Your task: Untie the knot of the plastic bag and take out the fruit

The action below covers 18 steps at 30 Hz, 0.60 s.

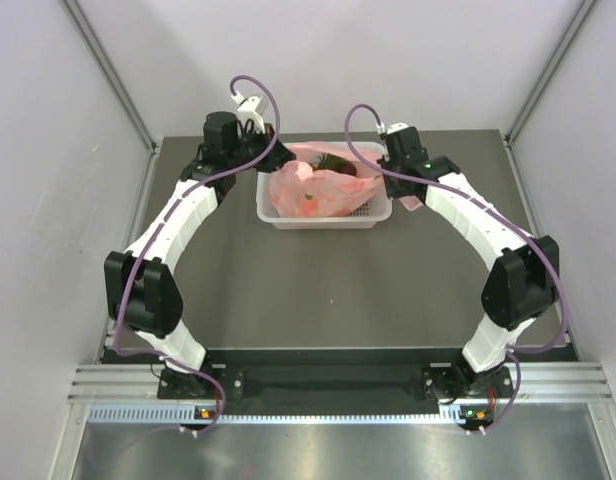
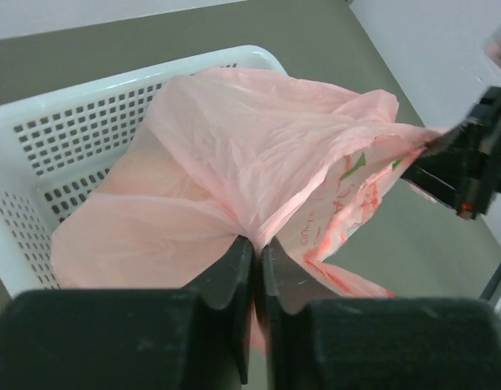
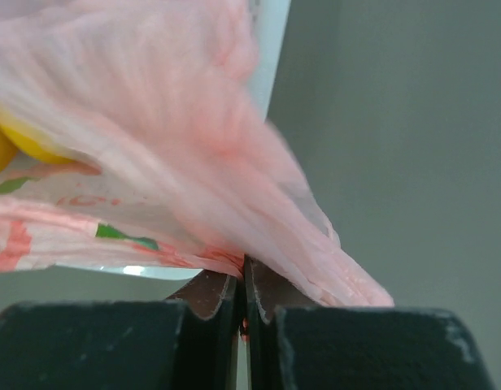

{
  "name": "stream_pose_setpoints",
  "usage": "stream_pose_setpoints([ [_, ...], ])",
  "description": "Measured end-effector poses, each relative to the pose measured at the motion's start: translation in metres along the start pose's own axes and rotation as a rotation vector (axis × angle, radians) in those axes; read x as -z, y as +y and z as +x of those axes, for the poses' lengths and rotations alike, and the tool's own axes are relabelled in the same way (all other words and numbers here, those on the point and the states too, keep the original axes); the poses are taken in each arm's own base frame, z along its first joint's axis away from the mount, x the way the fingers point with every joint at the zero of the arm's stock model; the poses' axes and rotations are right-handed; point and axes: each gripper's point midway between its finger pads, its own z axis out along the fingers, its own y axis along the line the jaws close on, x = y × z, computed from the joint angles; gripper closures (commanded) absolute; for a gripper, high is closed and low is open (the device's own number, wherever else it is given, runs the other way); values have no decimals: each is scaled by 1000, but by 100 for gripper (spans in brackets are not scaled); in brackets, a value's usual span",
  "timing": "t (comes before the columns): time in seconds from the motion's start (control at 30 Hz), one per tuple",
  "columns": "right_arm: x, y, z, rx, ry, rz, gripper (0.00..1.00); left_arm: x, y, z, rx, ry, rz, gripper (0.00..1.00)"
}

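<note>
Fruit (image 3: pixel 10 138) mostly hidden inside plastic bag (image 2: pixel 259 146); knot not discernible.

Crinkly translucent plastic bag (image 2: pixel 250 146), smooth plastic basket (image 2: pixel 71 134)

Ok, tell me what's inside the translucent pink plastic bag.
A yellow fruit shows through the translucent pink plastic bag, plus a dark green shape from above. Crinkled plastic hides the rest.
</note>
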Motion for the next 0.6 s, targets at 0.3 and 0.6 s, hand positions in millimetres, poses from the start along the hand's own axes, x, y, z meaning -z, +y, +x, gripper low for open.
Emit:
stream_pose_setpoints([
  [0.3, 10, 3, 13, 105, -10, -74, 99, 7, 28, -11, 11, -40, -104, 21],
  [0.6, 9, 14, 19, 137, -7, -142, 94, 11, -8, -85, -165, -100, -1, 6],
])
